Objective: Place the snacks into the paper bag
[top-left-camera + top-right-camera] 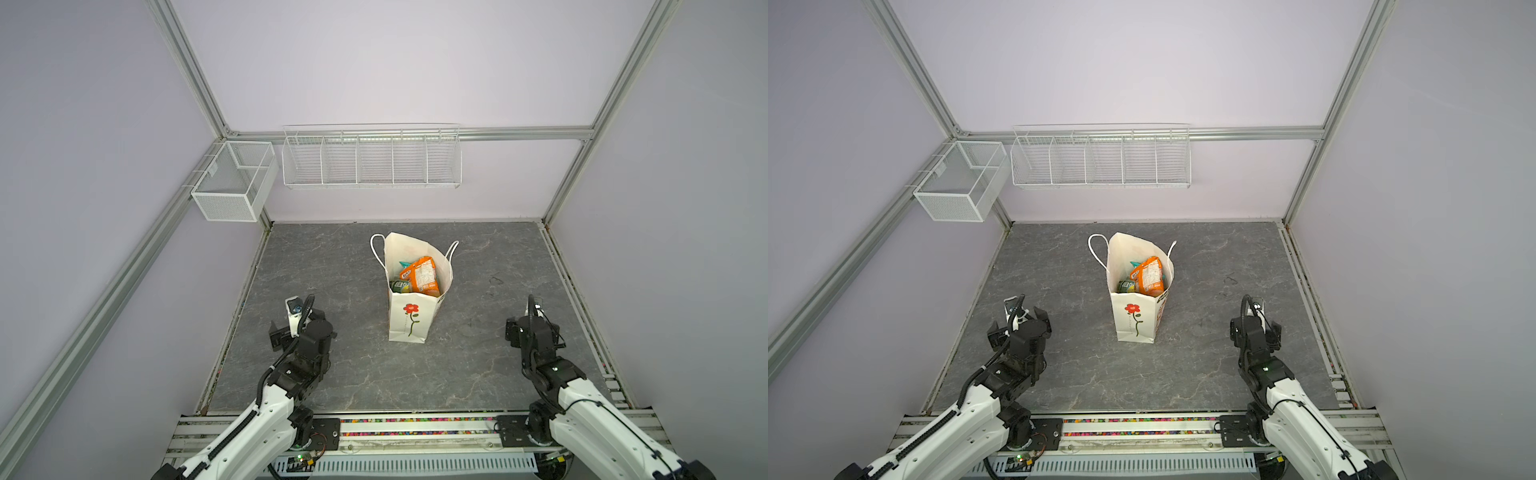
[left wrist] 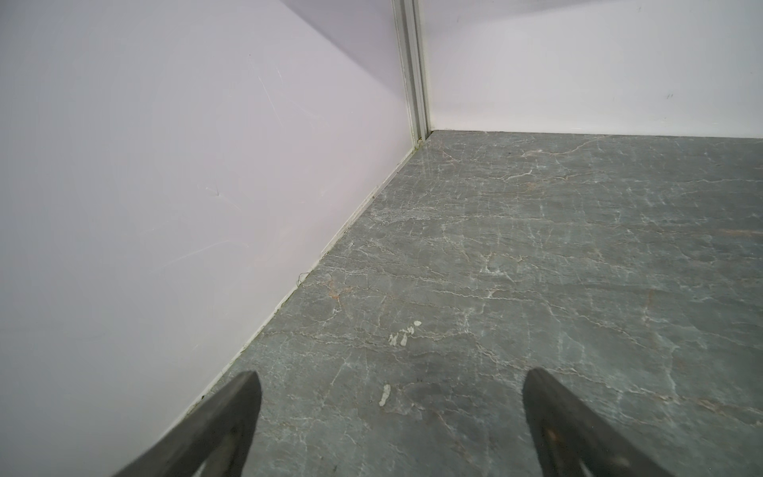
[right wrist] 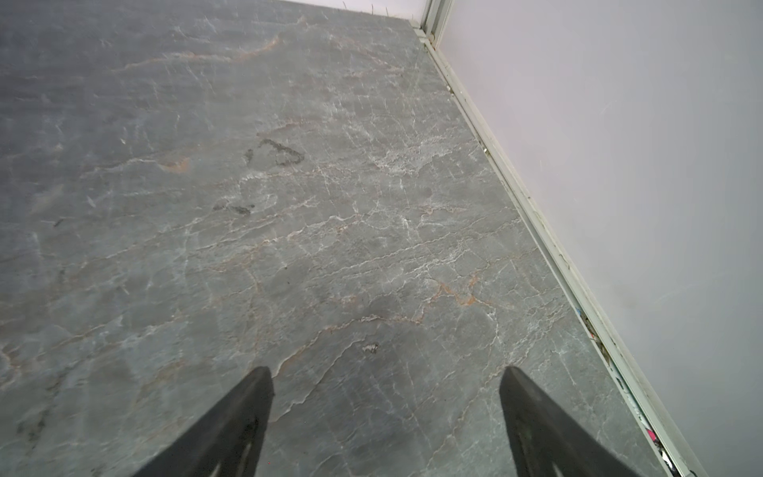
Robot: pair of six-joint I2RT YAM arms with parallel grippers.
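Nearest the top camera sit my two arms, folded back at the front edge of the bench (image 1: 332, 374), one on each side, both well apart from the paper bag (image 1: 409, 320). Left pincer (image 2: 390, 378): jaws wide, dark fingertips (image 2: 243, 396) spread far apart, with only the grey veined bench surface showing between them; it points toward the corner where the bench meets the pale left wall (image 2: 165, 165). Right pincer (image 3: 387, 371): jaws also wide, marginally less spread than the left, again with only bench surface between the fingertips (image 3: 520, 392); it faces along the right edge of the bench beside the right wall (image 3: 619, 144). Neither pincer touches any object. In both top views the paper bag stands upright near the middle of the bench, between the two arms and further back, mouth open, white cord handles hanging to either side, red flower print facing front. Snacks visible inside the bag mouth: orange packet (image 1: 422, 276) on top and tilted, green packet (image 1: 401, 286) low at its left, and a sliver of teal packet (image 1: 404, 264) behind. Other packets cannot be made out. On the back wall hangs the white wire basket (image 1: 372, 162), and the white mesh box (image 1: 232, 187) is mounted at the left corner.
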